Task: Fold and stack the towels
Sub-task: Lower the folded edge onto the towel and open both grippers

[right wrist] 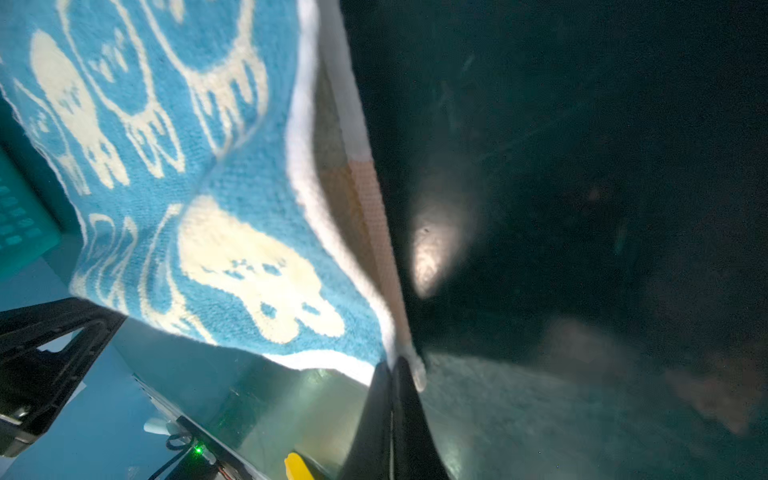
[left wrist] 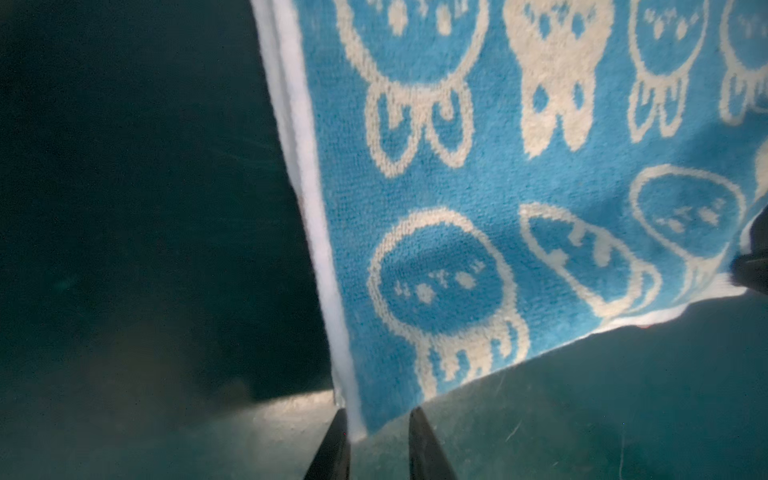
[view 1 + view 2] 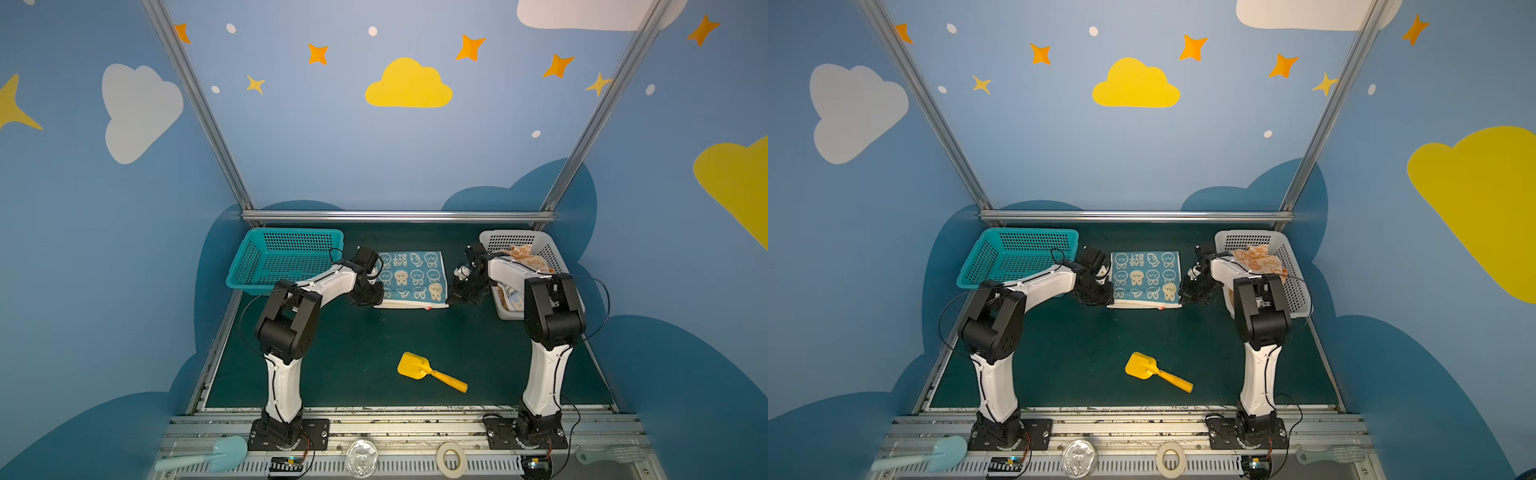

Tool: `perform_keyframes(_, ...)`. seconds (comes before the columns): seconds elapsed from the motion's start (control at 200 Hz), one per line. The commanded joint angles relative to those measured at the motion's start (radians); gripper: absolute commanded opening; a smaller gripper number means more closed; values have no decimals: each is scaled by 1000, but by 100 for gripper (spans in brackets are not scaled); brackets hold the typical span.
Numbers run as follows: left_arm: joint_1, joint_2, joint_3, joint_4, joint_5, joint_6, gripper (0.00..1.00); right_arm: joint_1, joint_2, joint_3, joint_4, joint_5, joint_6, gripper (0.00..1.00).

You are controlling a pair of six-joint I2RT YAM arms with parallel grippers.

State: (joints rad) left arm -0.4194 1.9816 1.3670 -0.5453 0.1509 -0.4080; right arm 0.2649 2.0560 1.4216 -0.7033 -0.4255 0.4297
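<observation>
Towel [image 3: 413,274], blue, on table [image 3: 353,345] between teal basket [image 3: 249,262] and white basket [image 3: 505,240], near edge lifted. Right gripper [image 1: 395,365]: jaws pinching its near right corner. Left gripper [image 2: 376,432]: jaws slightly spread astride its near left corner.

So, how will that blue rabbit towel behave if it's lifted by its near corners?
Probably floppy: the blue rabbit towel creases and sags away from the corner pinched by the right gripper. Likely light, since that small pinch lifts its edge. Its terry pile looks grippy, so slipping seems unlikely.
</observation>
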Motion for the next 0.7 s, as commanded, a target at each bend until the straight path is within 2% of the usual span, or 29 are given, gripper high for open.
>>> perform_keyframes(0.0,-2,16,-18,12,-22,14,26,10,21,10,0,11,0,2)
perform_keyframes(0.295,-2,32,-29,70,-94,25,20,13,33,1,4,16,-5,1)
perform_keyframes(0.486,-5,41,-36,98,-89,19,17,14,33,-6,4,24,-8,2)
perform_keyframes(0.591,-13,44,-36,95,-86,20,14,14,14,-16,12,25,-8,8)
perform_keyframes(0.696,-21,41,-41,94,-86,19,14,11,-18,-24,16,33,-2,24)
